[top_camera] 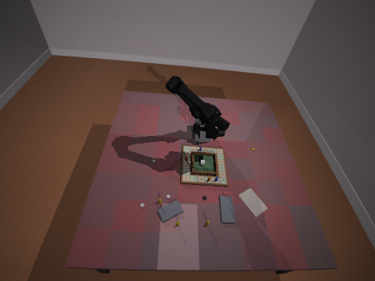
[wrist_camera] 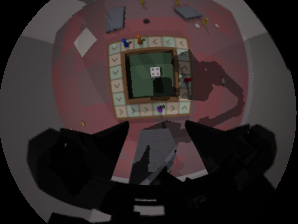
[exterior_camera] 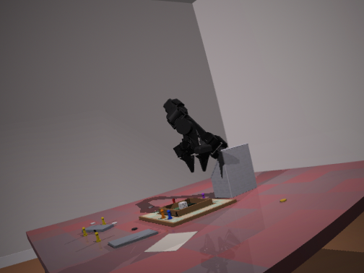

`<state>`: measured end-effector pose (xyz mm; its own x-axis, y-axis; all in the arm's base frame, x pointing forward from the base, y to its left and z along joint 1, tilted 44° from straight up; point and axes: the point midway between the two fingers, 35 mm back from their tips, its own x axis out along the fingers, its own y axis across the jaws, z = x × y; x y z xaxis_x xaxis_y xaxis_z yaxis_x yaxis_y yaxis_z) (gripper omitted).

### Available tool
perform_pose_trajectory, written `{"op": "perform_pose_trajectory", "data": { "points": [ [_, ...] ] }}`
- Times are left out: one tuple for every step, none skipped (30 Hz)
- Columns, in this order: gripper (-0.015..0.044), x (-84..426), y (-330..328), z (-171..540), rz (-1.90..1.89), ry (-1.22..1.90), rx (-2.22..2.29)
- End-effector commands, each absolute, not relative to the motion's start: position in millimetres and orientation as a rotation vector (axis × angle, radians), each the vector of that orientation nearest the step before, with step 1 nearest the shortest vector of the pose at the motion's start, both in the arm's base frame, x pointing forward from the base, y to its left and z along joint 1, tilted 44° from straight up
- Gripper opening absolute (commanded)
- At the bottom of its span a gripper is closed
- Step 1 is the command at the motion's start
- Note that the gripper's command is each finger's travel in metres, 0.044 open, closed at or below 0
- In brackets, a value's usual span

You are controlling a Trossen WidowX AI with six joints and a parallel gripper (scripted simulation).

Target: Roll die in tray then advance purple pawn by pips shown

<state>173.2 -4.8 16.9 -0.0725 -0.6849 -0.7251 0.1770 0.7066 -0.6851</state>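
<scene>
Above the board's (top_camera: pixel 183 166) (exterior_camera: pixel 173 224) (wrist_camera: pixel 113 77) near side, by the wrist view, the gripper (exterior_camera: pixel 198 171) (wrist_camera: pixel 157 123) stands wide open with nothing between its fingers. The exterior view alone makes plain how far its tips hang clear of the board. The die (top_camera: pixel 202 162) (exterior_camera: pixel 183 205) (wrist_camera: pixel 155 71) lies in the tray (top_camera: pixel 204 173) (exterior_camera: pixel 195 210) (wrist_camera: pixel 125 75); only the wrist view shows its top face well, with four pips. The purple pawn (top_camera: pixel 200 149) (exterior_camera: pixel 203 195) (wrist_camera: pixel 160 108) is on the board's track, outside the tray. The exterior view shows the grey block (exterior_camera: pixel 241 171) (wrist_camera: pixel 156 145) standing tall; the wrist view mostly its broad side.
</scene>
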Motion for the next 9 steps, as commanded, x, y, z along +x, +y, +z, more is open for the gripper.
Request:
{"op": "perform_pose_trajectory", "data": {
  "points": [
    [0.0440, 172.0, 10.0, 26.9, -0.697, 1.526, -0.509],
    [0.0440, 172.0, 10.0, 26.9, -0.697, 1.526, -0.509],
    [0.0440, 174.3, 3.2, 21.6, -0.722, 1.495, -0.468],
    [0.0440, 174.3, 3.2, 21.6, -0.722, 1.495, -0.468],
    [0.0440, 174.3, 3.2, 21.6, -0.722, 1.495, -0.468],
    [0.0440, 174.3, 3.2, 21.6, -0.722, 1.495, -0.468],
    [0.0440, 174.3, 3.2, 21.6, -0.722, 1.495, -0.468],
    [0.0440, 174.3, 3.2, 21.6, -0.722, 1.495, -0.468],
    [0.0440, 174.3, 3.2, 21.6, -0.722, 1.495, -0.468]
  ]
}}
